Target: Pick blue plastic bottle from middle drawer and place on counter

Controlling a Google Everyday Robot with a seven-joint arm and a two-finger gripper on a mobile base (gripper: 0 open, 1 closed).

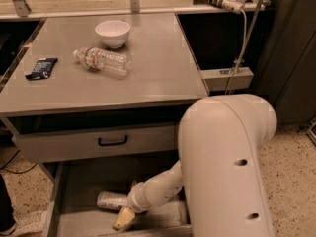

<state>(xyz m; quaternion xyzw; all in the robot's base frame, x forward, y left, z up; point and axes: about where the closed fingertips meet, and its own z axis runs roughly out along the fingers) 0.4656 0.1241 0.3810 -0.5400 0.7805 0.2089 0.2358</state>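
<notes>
The blue plastic bottle [111,200] lies on its side on the floor of the open middle drawer [79,189], low in the camera view. Its right end is hidden behind my arm. My gripper [123,220] is down inside the drawer, just right of and in front of the bottle, close to the drawer's front edge. My large white arm [227,162] fills the lower right and reaches down into the drawer. The grey counter [158,78] is the cabinet top above.
On the counter stand a white bowl [112,32], a clear water bottle [103,62] lying down, and a dark blue packet [41,68]. A shut drawer front with a black handle [112,141] sits above the open drawer. Cables [242,38] hang at the right.
</notes>
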